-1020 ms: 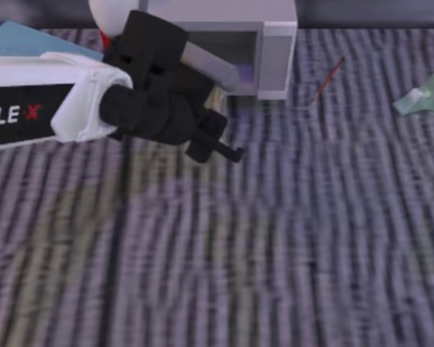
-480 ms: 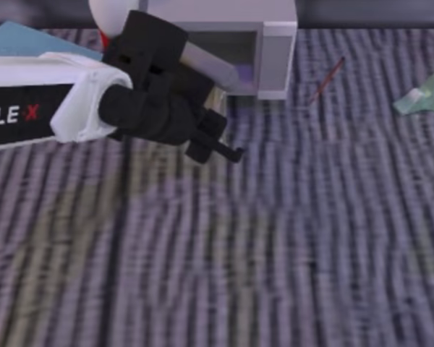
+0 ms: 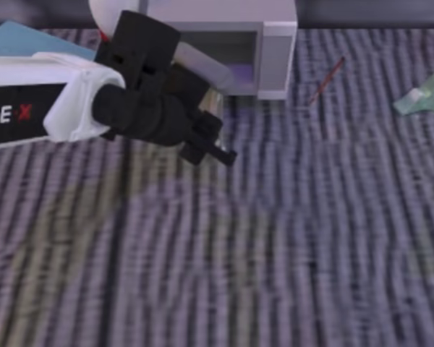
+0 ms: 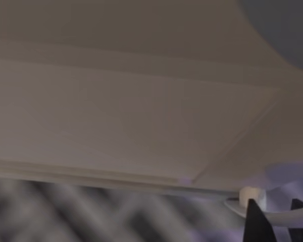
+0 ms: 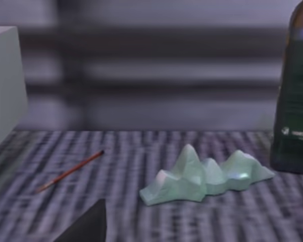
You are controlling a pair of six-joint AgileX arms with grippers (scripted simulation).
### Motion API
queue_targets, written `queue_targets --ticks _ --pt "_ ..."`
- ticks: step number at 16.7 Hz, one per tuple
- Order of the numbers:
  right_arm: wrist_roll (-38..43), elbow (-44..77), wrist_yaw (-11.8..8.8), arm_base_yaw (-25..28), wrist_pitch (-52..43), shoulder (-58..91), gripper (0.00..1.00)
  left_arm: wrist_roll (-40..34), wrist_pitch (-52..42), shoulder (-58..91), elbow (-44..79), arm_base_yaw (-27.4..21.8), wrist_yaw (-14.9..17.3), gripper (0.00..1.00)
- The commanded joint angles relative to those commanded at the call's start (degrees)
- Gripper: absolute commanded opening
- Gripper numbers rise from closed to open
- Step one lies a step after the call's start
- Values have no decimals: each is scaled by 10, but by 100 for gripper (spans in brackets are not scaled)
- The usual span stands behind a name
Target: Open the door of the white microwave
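Top view: the white microwave (image 3: 235,29) sits at the table's far edge, left of centre, its pale lilac cavity exposed. The door (image 3: 202,65) is swung out towards the left, slanting away from the cavity. The left gripper (image 3: 215,148) hangs just in front of the door's free edge, the arm reaching in from the left; I cannot tell how its fingers stand. A thin red pencil (image 3: 327,79) and a crumpled green lump (image 3: 423,95) lie on the ribbed cloth to the right.

Left wrist view: the door's smooth, flat, matte panel (image 4: 121,116) fills the frame, very close, dark fingertips (image 4: 257,224) beside its handle.

Right wrist view: the right arm is parked; a dark glass bottle (image 5: 295,91) stands near the faceted green lump.
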Motion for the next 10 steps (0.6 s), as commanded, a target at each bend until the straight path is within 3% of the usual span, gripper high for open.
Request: queue_targets --ticks 10 --pt "0 0 0 0 0 0 100 20 -3 -4 -6 9 13 0"
